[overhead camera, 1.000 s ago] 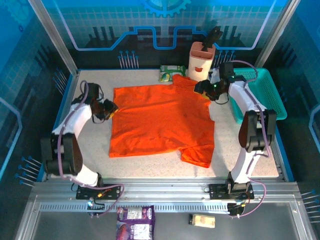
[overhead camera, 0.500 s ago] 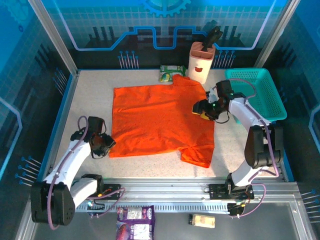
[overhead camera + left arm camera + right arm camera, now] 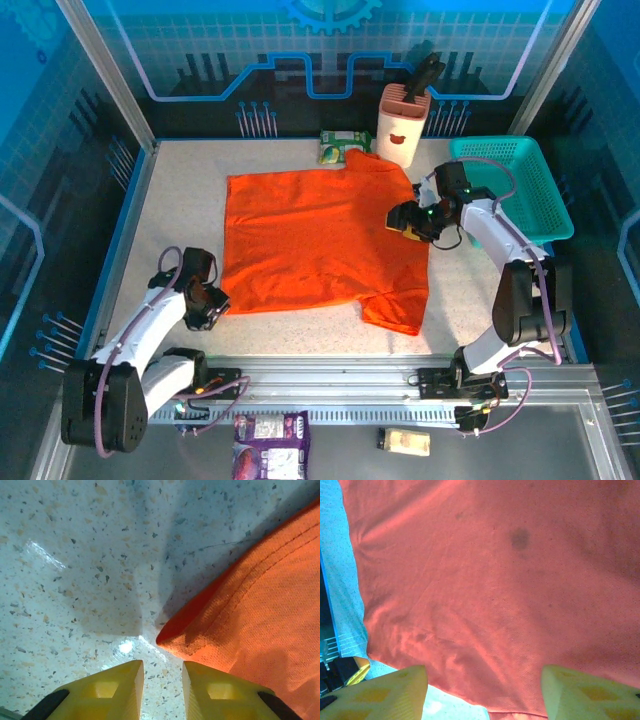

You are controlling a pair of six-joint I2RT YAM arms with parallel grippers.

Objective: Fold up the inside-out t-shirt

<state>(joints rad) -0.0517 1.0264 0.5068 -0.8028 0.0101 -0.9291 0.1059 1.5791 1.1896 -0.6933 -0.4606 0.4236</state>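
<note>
Fingers are too small to judge from above: the orange t-shirt (image 3: 320, 235) lies flat mid-table (image 3: 180, 190), left gripper (image 3: 213, 305) at its near left corner, right gripper (image 3: 405, 220) over its right edge. Left wrist: jaws narrowly parted, empty, shirt corner just ahead, the rest cropped. Right wrist: jaws wide apart above cloth, bases cut off.

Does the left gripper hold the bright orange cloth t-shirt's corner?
No: the t-shirt corner lies on the table just ahead of the left gripper, jaws empty.

table (image 3: 180, 200): pale, speckled | back wall (image 3: 300, 40): blue panel, glowing lines | near edge: aluminium rail (image 3: 330, 385)
</note>
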